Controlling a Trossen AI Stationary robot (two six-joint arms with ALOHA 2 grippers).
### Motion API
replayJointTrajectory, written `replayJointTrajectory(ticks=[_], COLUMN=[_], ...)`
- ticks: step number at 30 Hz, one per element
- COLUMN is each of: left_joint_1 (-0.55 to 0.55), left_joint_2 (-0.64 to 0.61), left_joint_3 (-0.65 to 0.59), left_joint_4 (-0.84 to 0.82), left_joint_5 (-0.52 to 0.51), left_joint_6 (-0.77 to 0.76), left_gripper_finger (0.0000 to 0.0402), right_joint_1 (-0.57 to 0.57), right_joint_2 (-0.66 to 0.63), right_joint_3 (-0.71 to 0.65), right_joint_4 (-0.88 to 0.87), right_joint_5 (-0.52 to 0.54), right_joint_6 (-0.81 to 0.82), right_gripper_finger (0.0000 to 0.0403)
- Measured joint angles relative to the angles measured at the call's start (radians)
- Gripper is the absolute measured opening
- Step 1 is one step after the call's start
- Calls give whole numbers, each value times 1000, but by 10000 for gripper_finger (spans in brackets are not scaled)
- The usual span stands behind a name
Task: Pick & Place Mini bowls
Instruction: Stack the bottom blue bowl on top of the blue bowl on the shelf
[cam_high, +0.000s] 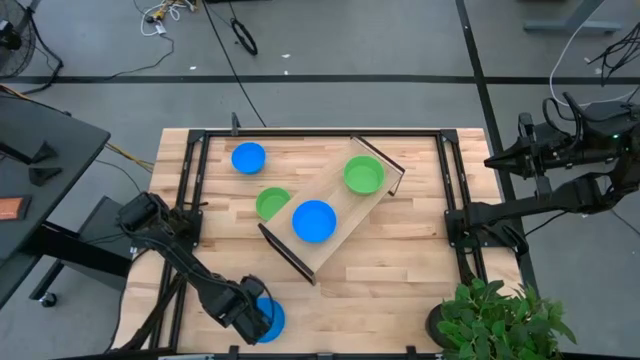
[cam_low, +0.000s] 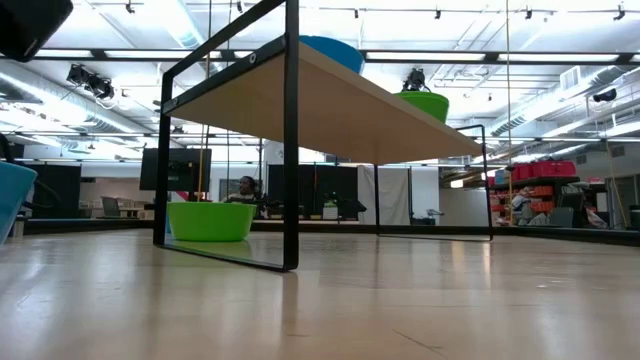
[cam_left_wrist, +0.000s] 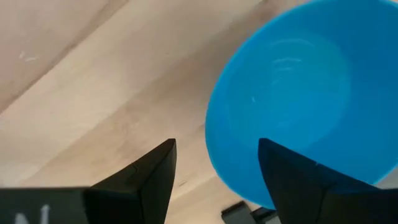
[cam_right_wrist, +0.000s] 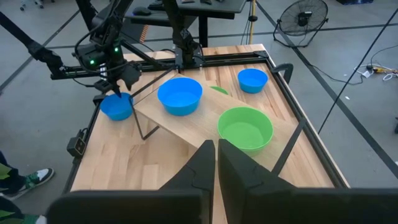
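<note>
Three blue and two green mini bowls show. One blue bowl (cam_high: 270, 322) sits at the table's near edge, and my left gripper (cam_high: 254, 316) hangs over it, open. In the left wrist view that gripper (cam_left_wrist: 216, 144) straddles the bowl's rim (cam_left_wrist: 210, 134), one finger over the inside, one outside. Another blue bowl (cam_high: 248, 157) rests on the table at the far left. A green bowl (cam_high: 272, 203) stands on the table, partly under the tray. A blue bowl (cam_high: 314, 220) and a green bowl (cam_high: 363, 175) rest on the tray. My right gripper (cam_right_wrist: 216, 146) waits shut off the table's right edge.
The long pale wooden tray (cam_high: 340, 205) stands raised on black legs (cam_low: 291, 150), lying diagonally across the table's middle. Black frame rails (cam_high: 190, 180) run along the left and right sides. A potted plant (cam_high: 495, 320) fills the near right corner. Bare wood lies near-centre.
</note>
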Motion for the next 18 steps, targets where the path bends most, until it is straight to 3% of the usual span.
replayJointTrajectory(ticks=[18], left_joint_1=[0], left_joint_2=[1], left_joint_3=[0], left_joint_4=[0], left_joint_5=[-25], left_joint_6=[-146], left_gripper_finger=[231], right_joint_1=[0], right_joint_2=[0], right_joint_3=[0], right_joint_4=[0], right_joint_5=[0], right_joint_6=[0], right_gripper_finger=[23])
